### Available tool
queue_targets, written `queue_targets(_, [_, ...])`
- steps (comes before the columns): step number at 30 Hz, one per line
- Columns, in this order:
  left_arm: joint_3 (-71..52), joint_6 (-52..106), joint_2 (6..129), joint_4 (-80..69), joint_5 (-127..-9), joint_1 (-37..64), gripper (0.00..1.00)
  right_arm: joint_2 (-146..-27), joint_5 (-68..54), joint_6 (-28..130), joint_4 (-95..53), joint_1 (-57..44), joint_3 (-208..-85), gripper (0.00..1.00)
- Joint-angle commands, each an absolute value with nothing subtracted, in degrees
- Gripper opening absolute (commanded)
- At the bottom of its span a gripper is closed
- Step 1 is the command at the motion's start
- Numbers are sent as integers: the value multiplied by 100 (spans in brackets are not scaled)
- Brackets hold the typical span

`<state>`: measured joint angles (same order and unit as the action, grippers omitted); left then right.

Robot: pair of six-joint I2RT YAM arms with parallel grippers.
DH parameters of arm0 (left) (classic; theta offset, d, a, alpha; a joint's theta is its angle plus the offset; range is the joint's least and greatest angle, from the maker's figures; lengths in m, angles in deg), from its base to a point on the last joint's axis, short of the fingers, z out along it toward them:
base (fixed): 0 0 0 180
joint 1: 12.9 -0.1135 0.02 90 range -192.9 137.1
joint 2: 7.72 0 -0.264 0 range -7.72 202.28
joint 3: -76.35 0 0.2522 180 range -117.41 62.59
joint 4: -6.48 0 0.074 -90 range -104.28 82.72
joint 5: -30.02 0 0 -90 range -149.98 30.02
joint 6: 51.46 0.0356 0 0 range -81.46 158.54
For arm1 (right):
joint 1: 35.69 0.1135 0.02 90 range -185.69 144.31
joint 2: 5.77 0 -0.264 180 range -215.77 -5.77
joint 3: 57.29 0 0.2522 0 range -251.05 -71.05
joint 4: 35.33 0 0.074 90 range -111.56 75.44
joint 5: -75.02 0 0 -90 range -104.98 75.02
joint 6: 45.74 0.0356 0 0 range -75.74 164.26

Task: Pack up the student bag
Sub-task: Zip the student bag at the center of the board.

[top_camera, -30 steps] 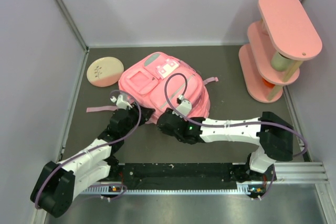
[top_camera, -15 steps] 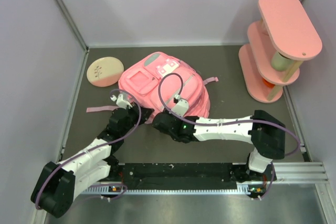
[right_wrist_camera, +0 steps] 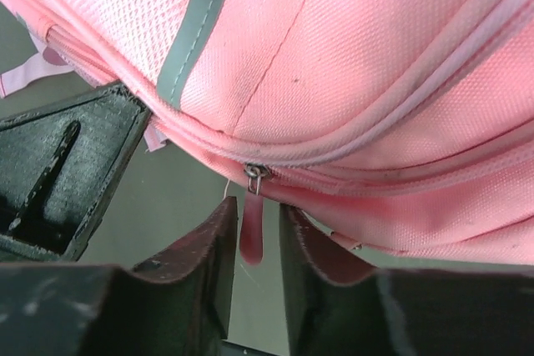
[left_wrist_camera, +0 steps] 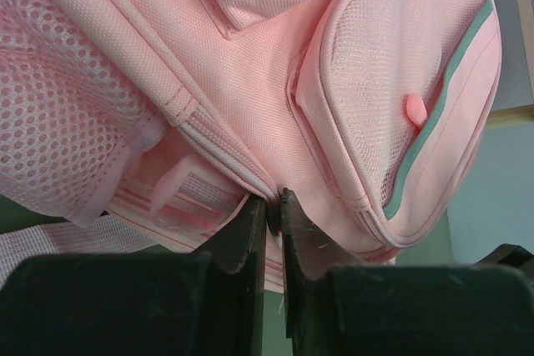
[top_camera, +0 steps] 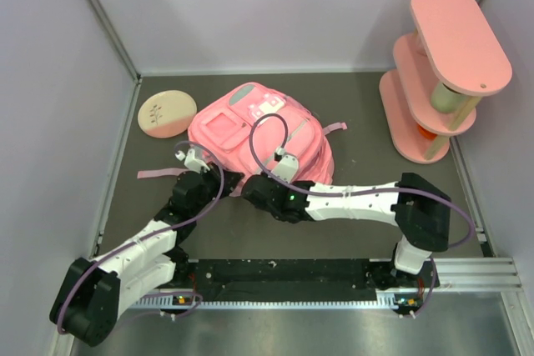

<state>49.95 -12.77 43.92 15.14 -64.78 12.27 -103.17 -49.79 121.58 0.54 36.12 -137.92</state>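
Observation:
The student bag (top_camera: 259, 127), pink with grey zipper strips, lies flat in the middle of the table. My left gripper (top_camera: 225, 178) is at its near left edge, and in the left wrist view it (left_wrist_camera: 274, 206) is shut on a pink seam of the bag (left_wrist_camera: 250, 81). My right gripper (top_camera: 250, 186) is at the near edge just right of the left one. In the right wrist view it (right_wrist_camera: 259, 214) is narrowly open with the pink zipper pull (right_wrist_camera: 250, 238) hanging between the jaws, below the bag (right_wrist_camera: 350, 56).
A round cream and pink disc (top_camera: 167, 113) lies at the back left. A pink tiered shelf (top_camera: 442, 72) stands at the back right. A loose pink strap (top_camera: 158, 172) lies left of the left gripper. Grey walls close three sides.
My right gripper has moved left along the bag's near edge, closer to the left gripper. The left arm and the bag have barely moved.

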Motion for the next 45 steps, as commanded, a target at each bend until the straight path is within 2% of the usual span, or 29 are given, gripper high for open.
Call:
queue_targets(1, [4923, -1086, 4299, 1663, -6569, 1171, 0, -10298, -4900, 11853, -275, 3436, -13935, 22])
queue_targets(4, [4932, -1095, 4317, 1672, -6560, 1162, 0, -10245, -4742, 11765, -504, 3436, -13838, 18])
queue_targets(5, [4932, -1095, 4308, 1672, -6569, 1153, 0, -10245, -4715, 11765, -539, 3436, -13803, 11])
queue_targets(8, [4949, -1095, 4317, 1672, -6569, 1145, 0, -10227, -4653, 11739, -592, 3436, -13759, 0])
queue_targets(13, [4958, -1051, 4247, 1611, -6569, 1110, 0, -9964, -4679, 11248, -610, 3436, -13583, 0])
queue_targets(22, [4809, -647, 3799, 952, -6210, 1048, 0, -9033, -4680, 9297, -548, 3322, -12740, 0])
queue_targets(31, [4800, -471, 3684, 678, -6173, 855, 0, -7846, -4232, 8628, -557, 2865, -11580, 0])
queue_targets(38, [4633, -225, 3948, 766, -6577, 697, 0, -7476, -4074, 8092, -574, 2724, -11271, 0])
queue_targets(45, [4037, 784, 4666, 1039, -7780, 653, 0, -7195, -3669, 7951, -767, 2820, -10999, 0])
